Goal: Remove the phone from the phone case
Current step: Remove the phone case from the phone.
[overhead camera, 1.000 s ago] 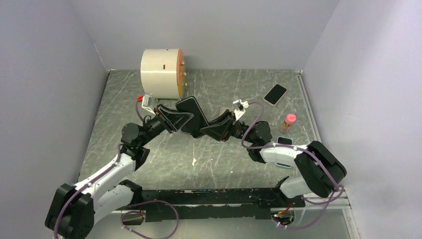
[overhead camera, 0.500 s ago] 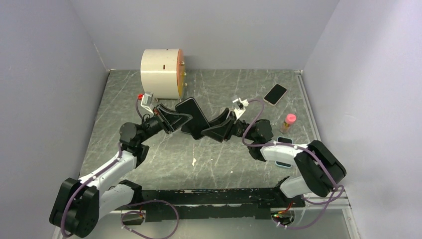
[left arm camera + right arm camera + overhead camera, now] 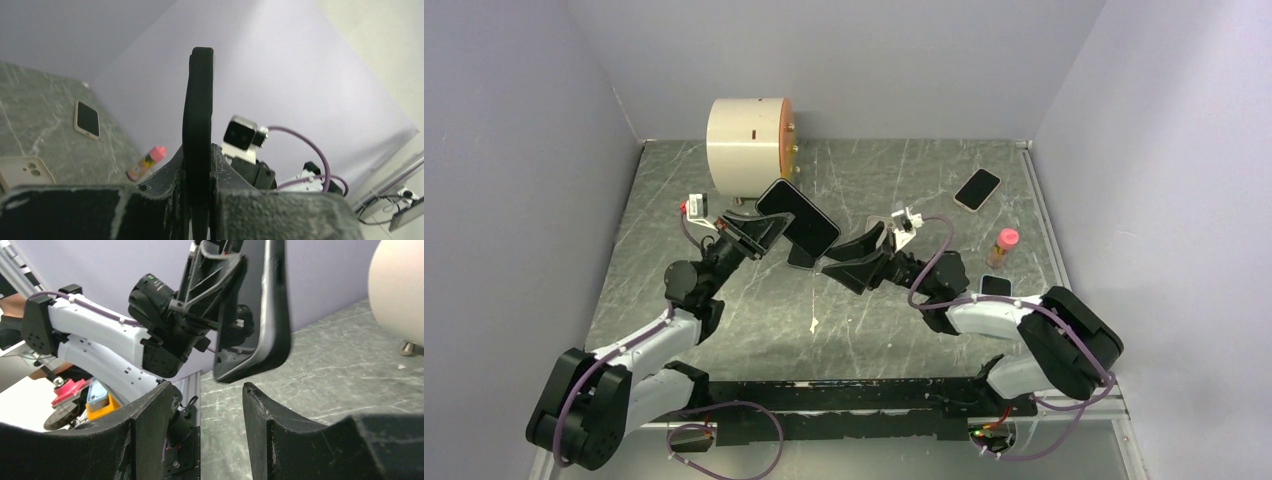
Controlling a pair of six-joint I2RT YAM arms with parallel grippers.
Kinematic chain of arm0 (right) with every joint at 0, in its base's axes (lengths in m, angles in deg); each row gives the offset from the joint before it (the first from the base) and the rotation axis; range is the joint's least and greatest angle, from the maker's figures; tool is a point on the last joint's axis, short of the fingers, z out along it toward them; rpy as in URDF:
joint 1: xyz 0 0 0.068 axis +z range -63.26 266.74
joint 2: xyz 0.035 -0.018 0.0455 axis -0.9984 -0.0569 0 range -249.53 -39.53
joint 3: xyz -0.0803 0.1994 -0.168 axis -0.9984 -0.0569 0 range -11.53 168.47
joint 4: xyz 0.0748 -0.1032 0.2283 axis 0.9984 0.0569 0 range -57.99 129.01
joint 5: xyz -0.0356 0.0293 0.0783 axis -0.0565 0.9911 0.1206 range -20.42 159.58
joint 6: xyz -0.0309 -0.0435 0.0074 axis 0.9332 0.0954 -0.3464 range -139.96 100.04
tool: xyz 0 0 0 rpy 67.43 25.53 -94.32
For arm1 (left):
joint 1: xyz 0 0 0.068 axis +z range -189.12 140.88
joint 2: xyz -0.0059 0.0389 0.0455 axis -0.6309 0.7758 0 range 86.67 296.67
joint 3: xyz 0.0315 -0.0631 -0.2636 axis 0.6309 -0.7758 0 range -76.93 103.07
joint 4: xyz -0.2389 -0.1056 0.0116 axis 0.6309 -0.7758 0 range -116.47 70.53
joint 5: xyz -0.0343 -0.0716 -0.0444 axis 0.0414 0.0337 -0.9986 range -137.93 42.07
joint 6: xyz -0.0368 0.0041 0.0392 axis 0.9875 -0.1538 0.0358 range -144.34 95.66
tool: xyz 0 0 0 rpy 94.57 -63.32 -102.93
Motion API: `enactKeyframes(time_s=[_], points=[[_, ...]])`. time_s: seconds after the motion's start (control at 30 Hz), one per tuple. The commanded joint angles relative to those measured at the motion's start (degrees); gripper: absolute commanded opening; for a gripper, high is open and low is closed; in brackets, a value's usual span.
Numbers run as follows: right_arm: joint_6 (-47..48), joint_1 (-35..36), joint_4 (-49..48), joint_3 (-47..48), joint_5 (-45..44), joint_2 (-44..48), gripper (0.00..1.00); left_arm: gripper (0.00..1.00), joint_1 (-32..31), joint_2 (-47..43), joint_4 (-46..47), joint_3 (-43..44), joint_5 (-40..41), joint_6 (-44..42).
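**Top view.** The left tool (image 3: 762, 232) holds the black phone case (image 3: 799, 215) in the air just left of frame centre, tilted, clear of the bench (image 3: 874, 330). The right tool (image 3: 849, 258) sits just to its right and lower, spread and empty, aimed at the case's lower end. Judged reason: one arm acts as a fixture off the bench so the other can reach an edge. The white drum (image 3: 746, 148) at upper left, and the second phone (image 3: 977, 189) and pink-capped bottle (image 3: 1003, 246) at right, are well apart from the work.

**Left wrist view.** The case is edge-on and upright at frame centre. Both fingers of the left tool are closed hard on its lower part, pressing the two flat faces. The upper length stands free, which leaves the rim there open to a pull. A cream phone (image 3: 25, 172) lies on the bench at lower left.

**Right wrist view.** The fingers (image 3: 150, 425) are wide apart with nothing between them. The case's lower corner hangs just above the gap, not touching. A dark grey face inside the black rim is probably the phone (image 3: 257, 305), apparently seated in the case, so it is not yet extracted.

Next move, as a judgement: catch the rim alone and peel it. The risk is pinching case and phone together.
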Motion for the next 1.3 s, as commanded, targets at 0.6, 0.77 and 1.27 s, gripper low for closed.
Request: enactKeyframes(time_s=[0.6, 0.77, 1.27], points=[[0.36, 1.58, -13.67, 2.98, -3.0, -6.0, 0.45, 0.03, -6.57, 5.72, 16.19, 1.32, 9.64, 3.48], [2.92, 1.19, -14.05, 2.92, -1.63, -6.12, 0.32, 0.03, -6.69, 5.42, 15.55, 0.93, 9.99, 5.75], [12.13, -3.2, -16.45, 0.69, 8.29, -4.9, 0.04, 0.03, -4.55, 1.4, 2.24, 3.89, -2.25, 13.24]])
